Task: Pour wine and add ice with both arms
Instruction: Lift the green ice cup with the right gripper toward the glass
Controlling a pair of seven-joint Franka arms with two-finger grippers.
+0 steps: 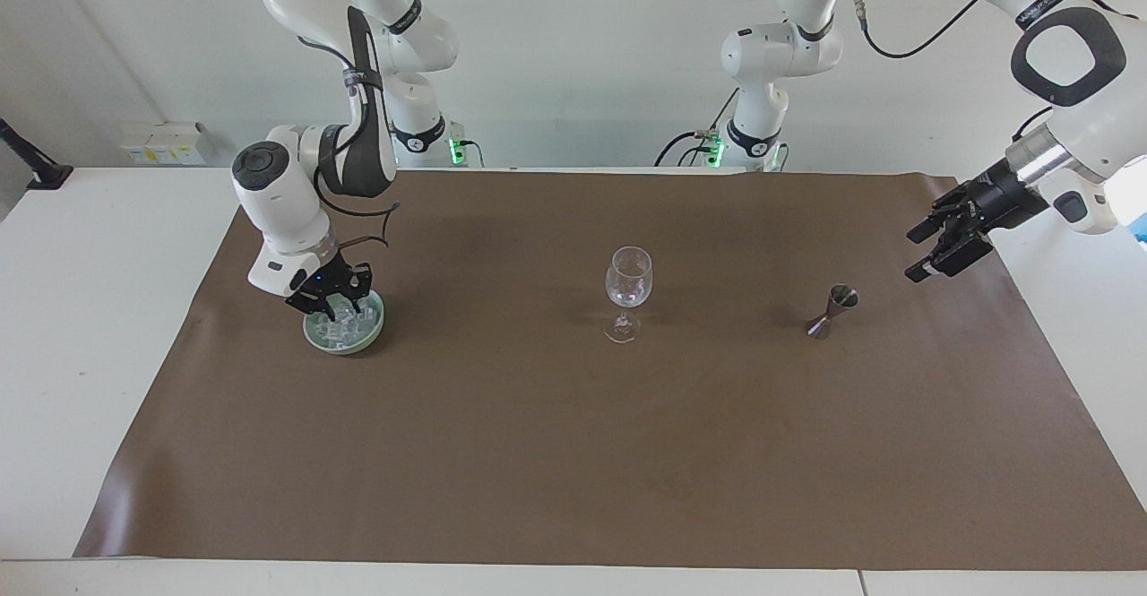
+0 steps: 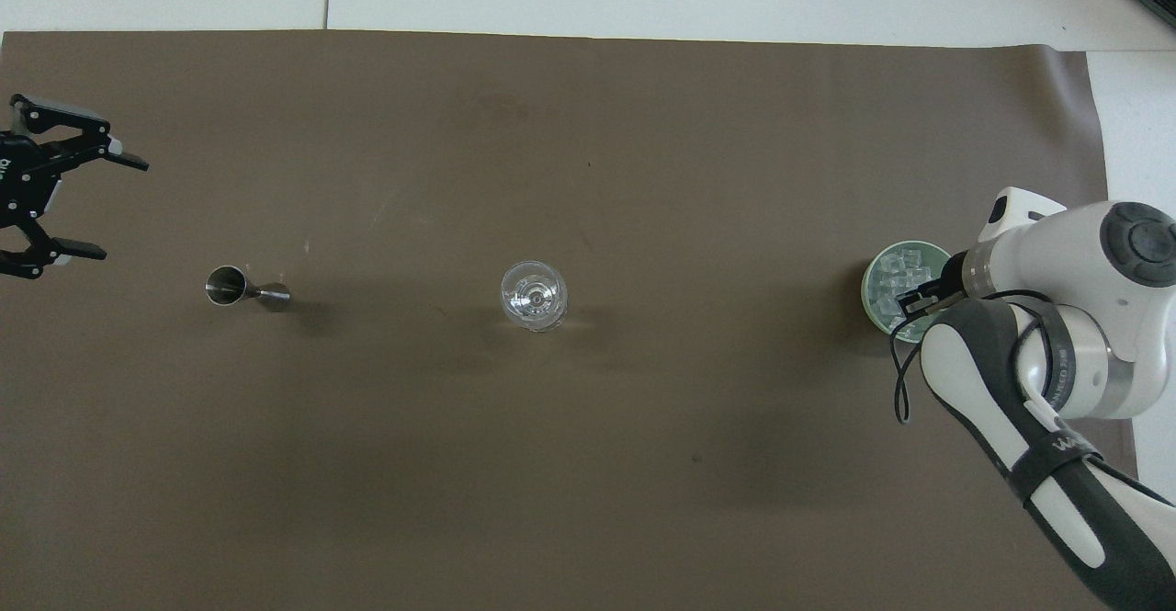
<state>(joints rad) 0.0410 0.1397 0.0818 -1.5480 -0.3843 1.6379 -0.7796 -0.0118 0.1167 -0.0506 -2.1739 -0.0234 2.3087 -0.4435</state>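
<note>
table cover (image 1: 573, 453): smooth brown leatherette | wine glass (image 1: 628, 278): clear glass | jigger (image 1: 833, 306): shiny metal | bowl (image 1: 369, 334): glossy green

Brown mat (image 1: 573, 453) is covering the white table (image 1: 72, 327). Pale green bowl (image 1: 369, 334) is holding clear, whitish ice (image 2: 889, 277); wine glass (image 1: 628, 284) is showing clear, jigger (image 1: 833, 306) silver. White arms are carrying black grippers.

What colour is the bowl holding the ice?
Pale green bowl; its rim shows best in the overhead view.
</note>
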